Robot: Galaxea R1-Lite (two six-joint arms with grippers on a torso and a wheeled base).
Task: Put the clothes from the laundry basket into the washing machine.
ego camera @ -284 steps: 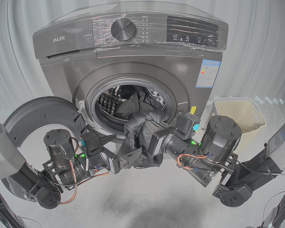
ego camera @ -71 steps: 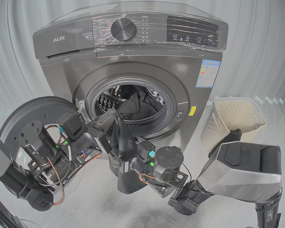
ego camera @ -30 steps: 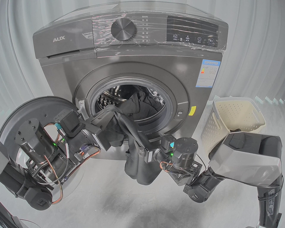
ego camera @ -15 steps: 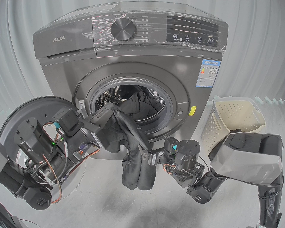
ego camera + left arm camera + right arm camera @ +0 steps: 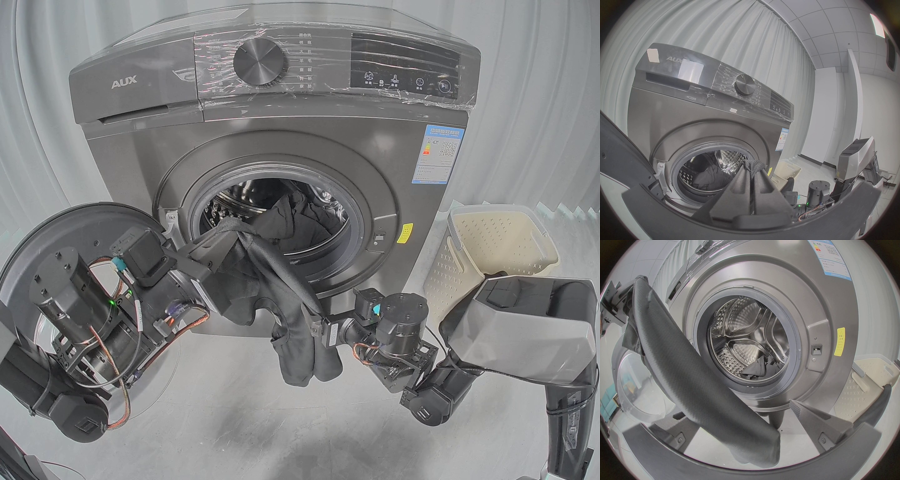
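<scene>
Left of centre in the head view, the left gripper has its two dark fingers pressed together on one end of a long black textured garment. It holds that end up just in front of the lower left rim of the drum opening. From that pinch the garment slopes down and to the right to the right gripper, low and just right of centre. Its jaws stand apart: the cloth drapes over one side, while the other finger is bare. Below it a loose fold of the garment hangs above the pale floor.

Behind both grippers sits a grey front-loading washing machine, its round door swung wide open at the left edge. More dark clothes lie inside the shiny steel drum. At the right of the frame, a cream perforated plastic laundry basket stands beside the machine, partly hidden behind the right arm.
</scene>
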